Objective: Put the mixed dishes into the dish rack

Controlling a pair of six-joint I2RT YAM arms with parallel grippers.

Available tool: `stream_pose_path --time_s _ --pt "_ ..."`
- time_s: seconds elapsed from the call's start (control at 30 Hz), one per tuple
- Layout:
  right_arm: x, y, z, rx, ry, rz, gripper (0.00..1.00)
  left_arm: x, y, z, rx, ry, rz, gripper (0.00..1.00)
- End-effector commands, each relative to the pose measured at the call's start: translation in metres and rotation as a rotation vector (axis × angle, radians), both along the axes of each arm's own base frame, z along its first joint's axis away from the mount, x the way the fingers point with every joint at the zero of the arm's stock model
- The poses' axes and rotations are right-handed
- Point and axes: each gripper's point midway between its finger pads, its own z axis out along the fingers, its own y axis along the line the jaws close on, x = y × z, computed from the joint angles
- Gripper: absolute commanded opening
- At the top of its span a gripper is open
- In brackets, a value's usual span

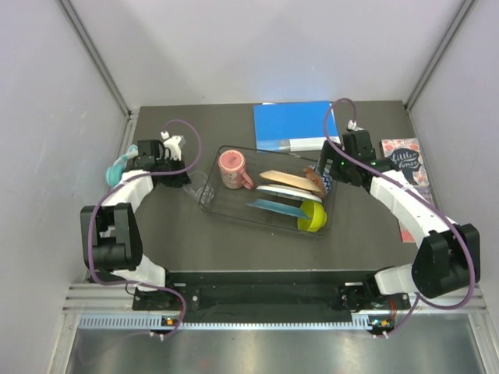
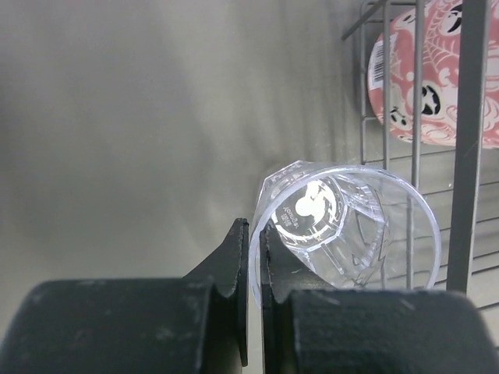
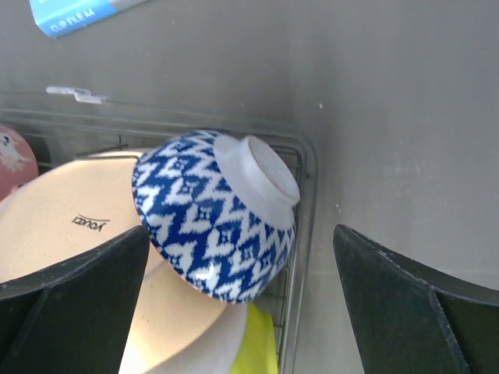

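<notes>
Careful: your left gripper (image 2: pixel 253 235) is fully closed on one wall of the clear cup (image 2: pixel 343 226), one finger inside the rim and one outside (a thin, slick pinch and nothing more). The cup is upright and somewhat tilted, just outside the left edge of the dish rack (image 2: pixel 417 117). The pink mug (image 2: pixel 437 78) sits inside the rack beyond it.

From a grip like this, I'd expect the cup to pivot about the fingertips or slide out as you lift. It could also catch the rack's wire side and be knocked loose, or bump the mug.

Its long axis runs mostly up and down. The mouth faces up toward your gripper, and the base points down toward the table.

Your right gripper (image 3: pixel 242 234) stands wide open, holding nothing, above the blue-and-white bowl (image 3: pixel 210 218) at the rack's far right corner.
</notes>
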Motion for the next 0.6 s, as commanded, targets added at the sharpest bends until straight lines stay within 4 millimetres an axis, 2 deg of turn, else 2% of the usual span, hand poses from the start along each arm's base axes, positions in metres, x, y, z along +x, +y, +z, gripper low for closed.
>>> stream_pose_path --time_s 0.0,0.13,0.2,0.3,0.4,0.47,0.5,0.57 --pt "0.022 -0.006 0.021 0.003 -0.067 -0.005 1.00 0.008 0.020 0.049 0.014 -0.138 0.007 0.00" --pt "0.029 -0.003 0.048 0.018 -0.122 0.005 1.00 0.010 0.038 0.099 -0.010 -0.222 0.019 0.00" --pt "0.027 -0.003 0.047 0.017 -0.113 0.008 1.00 0.010 0.047 0.124 -0.027 -0.257 0.038 0.00" --pt "0.021 -0.003 0.035 0.023 -0.088 0.009 1.00 0.007 0.045 0.150 -0.059 -0.285 0.047 0.00" --pt "0.014 -0.003 0.031 0.041 -0.093 0.000 1.00 0.004 0.030 0.173 -0.165 -0.312 0.045 0.00" --pt "0.013 -0.005 0.031 0.039 -0.096 -0.003 1.00 -0.001 0.010 0.180 -0.318 -0.281 0.026 0.00" --pt "0.013 -0.005 0.034 0.036 -0.101 -0.003 1.00 0.004 0.006 0.189 -0.359 -0.313 0.017 0.00" --pt "0.015 -0.010 0.046 0.015 -0.126 -0.012 1.00 -0.002 -0.009 0.204 -0.497 -0.278 -0.008 0.00"
